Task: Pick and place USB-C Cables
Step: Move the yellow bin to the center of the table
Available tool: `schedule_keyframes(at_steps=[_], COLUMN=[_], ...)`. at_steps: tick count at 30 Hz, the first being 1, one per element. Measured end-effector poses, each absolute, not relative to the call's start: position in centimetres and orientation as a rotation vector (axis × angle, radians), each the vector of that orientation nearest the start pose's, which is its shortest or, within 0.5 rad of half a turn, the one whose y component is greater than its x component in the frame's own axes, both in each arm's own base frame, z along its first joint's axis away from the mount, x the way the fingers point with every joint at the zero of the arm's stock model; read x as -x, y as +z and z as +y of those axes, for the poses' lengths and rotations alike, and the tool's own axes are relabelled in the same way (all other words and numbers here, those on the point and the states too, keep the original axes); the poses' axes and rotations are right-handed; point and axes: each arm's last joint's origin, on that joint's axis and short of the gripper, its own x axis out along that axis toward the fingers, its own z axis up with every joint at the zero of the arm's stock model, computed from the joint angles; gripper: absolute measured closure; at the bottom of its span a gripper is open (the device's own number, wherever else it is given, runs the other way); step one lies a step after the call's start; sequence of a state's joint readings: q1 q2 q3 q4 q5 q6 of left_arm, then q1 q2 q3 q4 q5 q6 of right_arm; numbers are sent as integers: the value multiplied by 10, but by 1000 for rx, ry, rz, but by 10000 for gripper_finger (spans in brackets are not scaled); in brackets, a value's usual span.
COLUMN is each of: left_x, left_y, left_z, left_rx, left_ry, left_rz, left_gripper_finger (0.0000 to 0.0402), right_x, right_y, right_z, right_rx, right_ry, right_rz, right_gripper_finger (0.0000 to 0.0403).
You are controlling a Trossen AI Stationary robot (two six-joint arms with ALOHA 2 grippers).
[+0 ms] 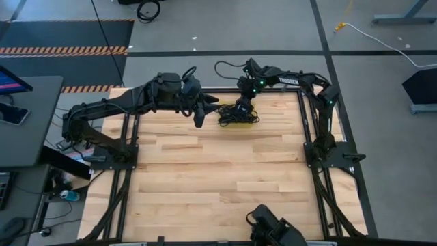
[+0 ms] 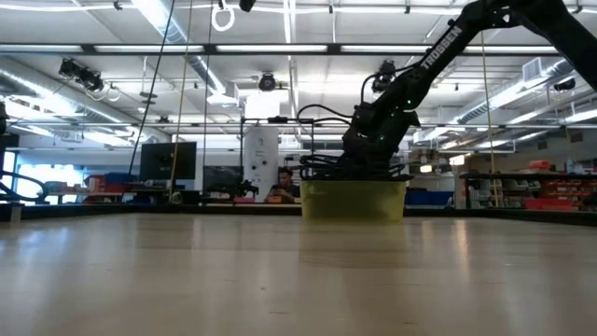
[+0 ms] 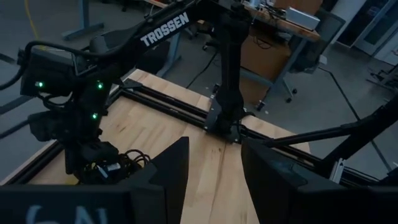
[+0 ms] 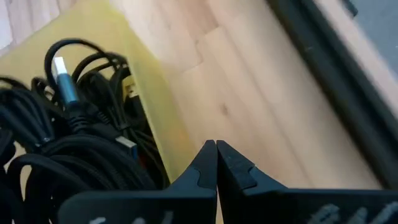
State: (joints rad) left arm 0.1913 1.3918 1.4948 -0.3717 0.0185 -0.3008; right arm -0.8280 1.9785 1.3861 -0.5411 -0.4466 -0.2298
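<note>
The USB-C cables (image 1: 231, 116) lie as a tangled black heap in the yellow tray (image 1: 250, 123) at the table's far middle. They also show in the right wrist view (image 4: 74, 143), one with a silver plug and blue sleeve. My right gripper (image 4: 216, 149) is shut and empty, hovering over the tray's wall (image 4: 155, 106) beside the heap; in the high view it (image 1: 240, 108) is above the tray. My left gripper (image 3: 214, 165) is open and empty, above the table just left of the tray (image 1: 199, 117). In the low view the cables (image 2: 345, 168) pile above the tray's rim (image 2: 354, 201).
Black frame rails (image 1: 307, 130) run along the table's left, right and far edges. A dark camera mount (image 1: 273, 229) sits at the near edge. Bare wood (image 1: 218, 178) stretches from the tray toward the near side. A person (image 2: 283, 185) sits far behind the table.
</note>
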Motion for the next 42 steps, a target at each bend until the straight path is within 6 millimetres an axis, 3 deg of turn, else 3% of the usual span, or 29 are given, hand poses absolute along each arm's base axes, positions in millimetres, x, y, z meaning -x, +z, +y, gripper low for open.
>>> schedule_keyframes(at_steps=[17, 34, 42], left_x=[-298, -298, -298], left_y=[422, 422, 421], left_z=[57, 57, 57], left_rx=[317, 319, 319], left_ry=[210, 211, 211], left_rz=[242, 250, 251], left_gripper_finger=[249, 249, 249], right_x=[-327, -377, -382], right_y=[172, 172, 174], right_z=[-225, -126, -117], right_rx=[-396, -264, -234], right_ry=[-44, 192, 227], right_rz=[1018, 1060, 1041], right_gripper_finger=[403, 403, 403])
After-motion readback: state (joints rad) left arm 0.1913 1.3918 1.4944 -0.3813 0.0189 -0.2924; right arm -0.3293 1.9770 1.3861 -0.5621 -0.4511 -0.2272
